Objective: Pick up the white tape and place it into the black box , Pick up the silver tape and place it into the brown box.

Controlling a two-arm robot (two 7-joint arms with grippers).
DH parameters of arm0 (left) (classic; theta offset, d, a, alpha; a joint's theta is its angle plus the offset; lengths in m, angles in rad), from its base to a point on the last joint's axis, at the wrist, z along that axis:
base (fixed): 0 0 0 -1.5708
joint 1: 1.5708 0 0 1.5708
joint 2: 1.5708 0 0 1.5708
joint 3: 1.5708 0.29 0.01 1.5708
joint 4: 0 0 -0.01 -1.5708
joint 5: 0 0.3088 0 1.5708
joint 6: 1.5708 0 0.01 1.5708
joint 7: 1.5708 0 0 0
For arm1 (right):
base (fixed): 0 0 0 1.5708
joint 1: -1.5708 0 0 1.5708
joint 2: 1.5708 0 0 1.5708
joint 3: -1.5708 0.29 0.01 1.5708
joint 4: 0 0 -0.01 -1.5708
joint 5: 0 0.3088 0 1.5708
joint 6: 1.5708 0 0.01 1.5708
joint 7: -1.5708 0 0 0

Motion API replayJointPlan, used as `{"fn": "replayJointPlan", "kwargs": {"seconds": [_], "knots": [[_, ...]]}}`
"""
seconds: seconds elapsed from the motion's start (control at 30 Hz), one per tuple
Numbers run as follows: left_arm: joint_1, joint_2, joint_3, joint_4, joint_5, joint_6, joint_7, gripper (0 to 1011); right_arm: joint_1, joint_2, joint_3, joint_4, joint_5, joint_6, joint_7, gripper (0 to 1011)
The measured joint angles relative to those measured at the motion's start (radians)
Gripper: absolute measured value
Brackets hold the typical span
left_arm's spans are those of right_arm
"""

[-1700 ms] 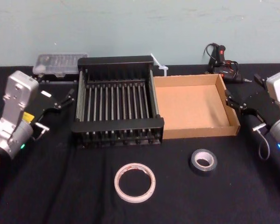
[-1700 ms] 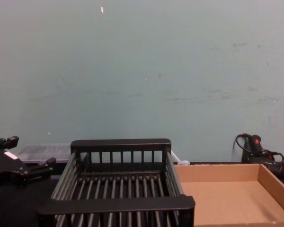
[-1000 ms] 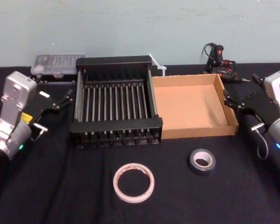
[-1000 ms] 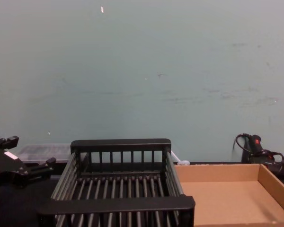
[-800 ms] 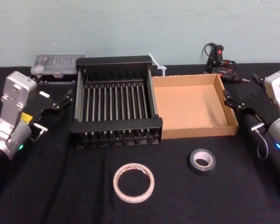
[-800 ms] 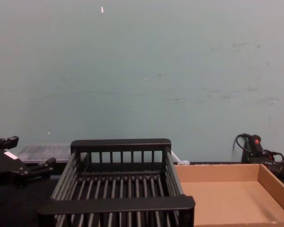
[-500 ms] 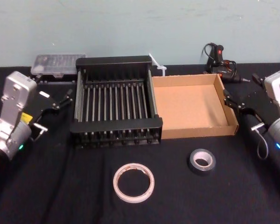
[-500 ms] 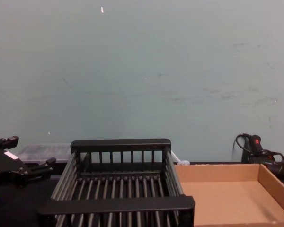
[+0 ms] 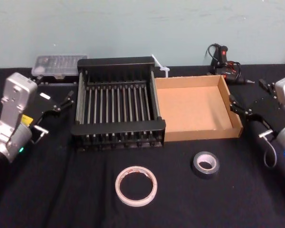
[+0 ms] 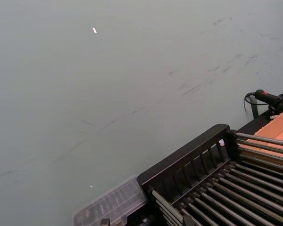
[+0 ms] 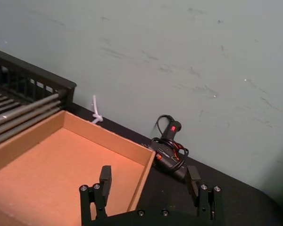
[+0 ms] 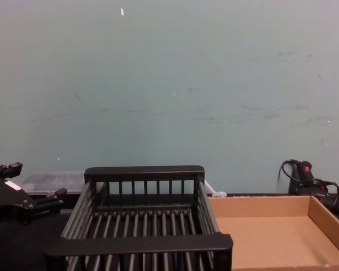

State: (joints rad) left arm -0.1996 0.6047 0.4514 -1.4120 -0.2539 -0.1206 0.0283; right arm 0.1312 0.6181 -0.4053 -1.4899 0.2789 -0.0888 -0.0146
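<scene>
Black cloth carries two rolls: white tape (image 9: 136, 185), silver tape (image 9: 206, 164), before black box (image 9: 117, 134) and brown box (image 9: 199, 134). Left gripper (image 9: 57, 100) and right gripper (image 9: 249, 99) are spread, empty.

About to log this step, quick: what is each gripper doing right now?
Left gripper: open, holding nothing, left of the black box.
Right gripper: open, holding nothing, right of the brown box.

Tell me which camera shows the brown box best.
The head view: the whole brown box shows from above, empty. The right wrist view gives its floor and far corner, the chest view its far part, the left wrist view one edge.
</scene>
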Motion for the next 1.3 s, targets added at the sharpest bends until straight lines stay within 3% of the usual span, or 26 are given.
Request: {"fn": "replayJointPlan", "kwargs": {"seconds": [0.37,0.63,1.03,1.3], "knots": [[0.0,0.0,0.0,0.0,0.0,0.0,0.0,1001,-0.125,0.047,0.071,-0.146,0.075,0.019,0.061,1002],[0.0,0.0,0.0,0.0,0.0,0.0,0.0,1001,-0.212,0.085,0.121,-0.24,0.147,0.069,0.127,1002],[0.0,0.0,0.0,0.0,0.0,0.0,0.0,1001,-0.327,0.151,0.174,-0.362,0.209,0.149,0.216,1002],[0.0,0.0,0.0,0.0,0.0,0.0,0.0,1001,-0.385,0.184,0.19,-0.417,0.219,0.2,0.264,1002]]}}
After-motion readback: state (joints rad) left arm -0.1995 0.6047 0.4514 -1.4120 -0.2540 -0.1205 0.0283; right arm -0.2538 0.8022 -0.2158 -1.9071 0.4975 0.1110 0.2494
